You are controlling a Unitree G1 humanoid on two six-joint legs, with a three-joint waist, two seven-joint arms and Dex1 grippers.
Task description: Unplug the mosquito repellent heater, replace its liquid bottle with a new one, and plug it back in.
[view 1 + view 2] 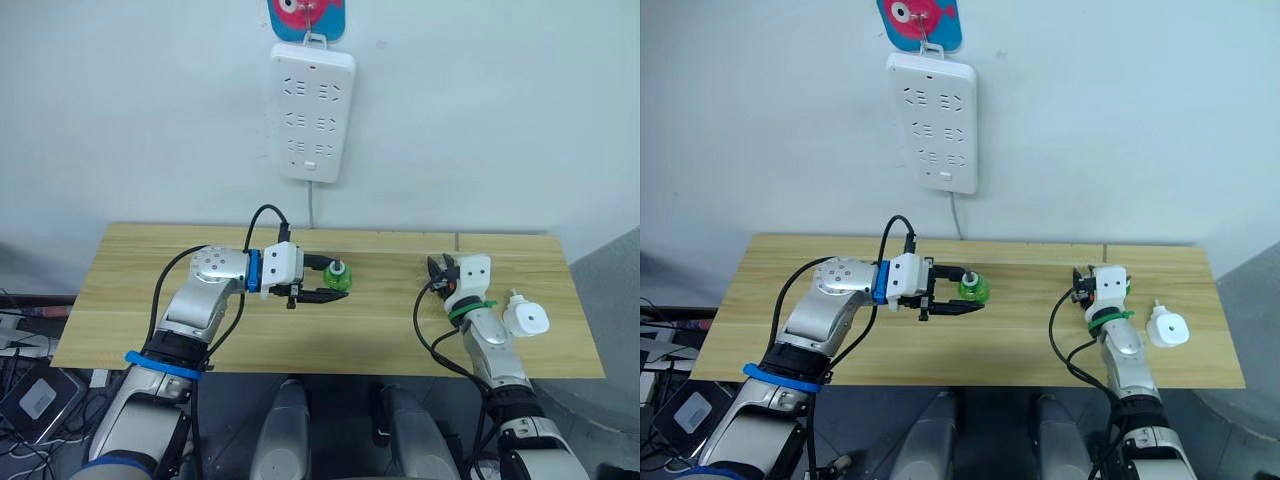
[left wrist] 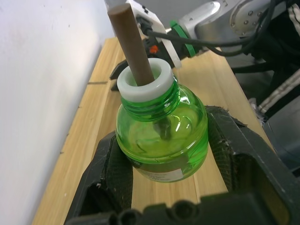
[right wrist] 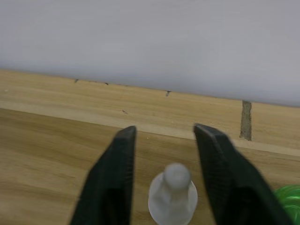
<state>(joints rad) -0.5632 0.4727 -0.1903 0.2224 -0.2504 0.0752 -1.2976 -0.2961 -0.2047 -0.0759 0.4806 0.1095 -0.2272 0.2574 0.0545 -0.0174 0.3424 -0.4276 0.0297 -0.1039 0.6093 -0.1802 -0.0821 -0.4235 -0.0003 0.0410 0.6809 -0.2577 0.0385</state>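
My left pincer (image 1: 335,283) clasped the green bottle (image 1: 337,276), uncapped; right pincer (image 3: 164,183) spread around a white cap (image 3: 172,196); heater (image 1: 525,318) unplugged on worktop (image 1: 130,290), refitting and replugging outstanding

The bottle (image 1: 337,276) is held upright over the table (image 1: 140,290), left of centre, between the left gripper (image 1: 330,281) fingers. The heater (image 1: 524,318) is parked near the table's right edge, just right of the right gripper (image 1: 440,268), with a small cap (image 3: 172,194) sat between that gripper's fingers. The power strip (image 1: 312,113) is hung on the wall behind, above the bottle.
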